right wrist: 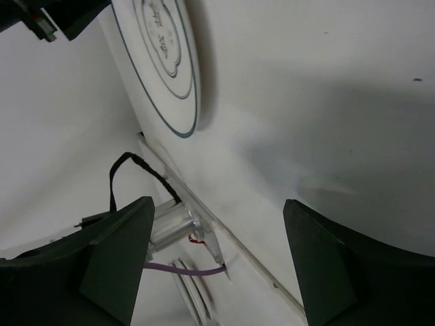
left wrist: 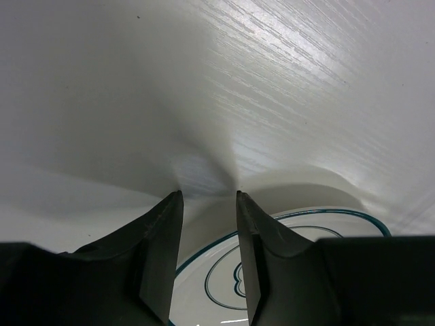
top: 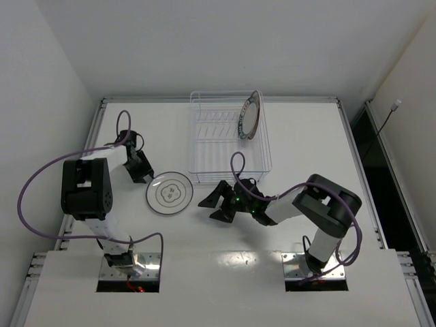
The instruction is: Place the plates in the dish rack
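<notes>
Two robot arms work over a white table, where a white plate with thin dark rings and a grey centre figure lies flat, near the front-left corner of the dish rack but apart from it. The left end effector sits just beside the plate's left rim. Its wrist view shows the two dark fingers parted by a narrow gap with only bare table between them and the ringed plate beneath; whether they touch the rim cannot be told. The right end effector hangs low on the plate's other side, close to it but clear, jaws spread wide and empty; its own camera catches the plate ahead of the open fingers. In the white wire rack, a plate with a dark blue-green rim stands on edge among the tines at the far right end.
</notes>
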Controlling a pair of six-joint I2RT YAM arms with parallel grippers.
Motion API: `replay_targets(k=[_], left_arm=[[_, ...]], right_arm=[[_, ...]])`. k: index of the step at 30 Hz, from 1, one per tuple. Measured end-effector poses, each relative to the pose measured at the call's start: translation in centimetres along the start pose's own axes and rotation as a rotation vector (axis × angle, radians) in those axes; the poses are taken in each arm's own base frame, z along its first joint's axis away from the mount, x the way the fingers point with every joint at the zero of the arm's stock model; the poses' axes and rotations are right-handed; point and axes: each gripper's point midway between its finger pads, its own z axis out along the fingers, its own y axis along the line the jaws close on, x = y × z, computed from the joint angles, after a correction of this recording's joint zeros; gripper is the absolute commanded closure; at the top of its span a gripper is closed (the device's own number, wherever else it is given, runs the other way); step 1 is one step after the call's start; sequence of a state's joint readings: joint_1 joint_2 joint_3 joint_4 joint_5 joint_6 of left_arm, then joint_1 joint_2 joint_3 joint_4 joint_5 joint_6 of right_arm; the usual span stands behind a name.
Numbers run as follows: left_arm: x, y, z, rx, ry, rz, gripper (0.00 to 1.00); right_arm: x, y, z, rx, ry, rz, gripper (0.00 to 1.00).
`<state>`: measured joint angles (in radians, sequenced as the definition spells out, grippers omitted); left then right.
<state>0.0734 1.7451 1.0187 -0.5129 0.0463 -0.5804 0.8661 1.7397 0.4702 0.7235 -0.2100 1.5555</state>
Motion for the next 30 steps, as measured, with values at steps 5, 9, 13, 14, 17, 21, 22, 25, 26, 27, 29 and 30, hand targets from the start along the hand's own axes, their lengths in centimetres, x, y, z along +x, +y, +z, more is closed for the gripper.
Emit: replay_targets(k=[5,9,13,14,17,21,22,25,26,27,29,30], left_arm=[[0.1,-0.2,0.0,0.013,0.006,0.0,0.62],[0.4,-0.3,-0.5,0.033,-0.011,0.002,0.54],[0.7,-0.5,-1.8,0.067,-0.038,0.01,0.54],[0.8,-0.7,-2.0,0.08,-0.037,0.015,0.54],[1.8,-0.8,-1.8,0.107,-0.006,0.031,0.54],[3.8,-0.4,-1.4,0.123,0.056,0.044,0.54],[4.2,-0.4,-1.4,0.126,0.067,0.046,0.54],[4.5,-0.5,-1.4,0.142,0.077,0.051,0.54],[4.6,-0.6,-1.4,0.146,0.077,0.053,0.54],[4.7,-0.6,-1.5,0.15,0.079,0.053,0.54],[4.8,-0.7,-1.4,0.16,0.084,0.054,0.55],[4.9,-0.9,-1.5,0.169,0.087,0.055,0.57]], right_arm=[[-0.1,2.1,-0.7,-0.059,-0.005,-0.026,0.27],[-0.1,3.0,-1.1,-0.086,-0.006,-0.038,0.27],[0.2,2.3,-0.1,-0.092,0.01,-0.027,0.33],[0.2,1.9,0.3,-0.081,0.015,-0.023,0.33],[0.2,1.2,1.1,-0.069,0.022,-0.029,0.33],[0.2,1.2,0.8,-0.06,0.022,-0.027,0.33],[0.1,1.3,0.5,-0.06,0.017,-0.028,0.33],[-0.1,1.7,-0.6,-0.074,0.001,-0.03,0.33],[-0.1,1.8,-0.9,-0.078,-0.001,-0.032,0.33],[-0.2,1.7,-1.1,-0.08,-0.006,-0.03,0.33],[-0.2,1.1,-1.4,-0.072,-0.009,-0.024,0.33],[-0.2,0.6,-1.5,-0.063,-0.009,-0.019,0.33]])
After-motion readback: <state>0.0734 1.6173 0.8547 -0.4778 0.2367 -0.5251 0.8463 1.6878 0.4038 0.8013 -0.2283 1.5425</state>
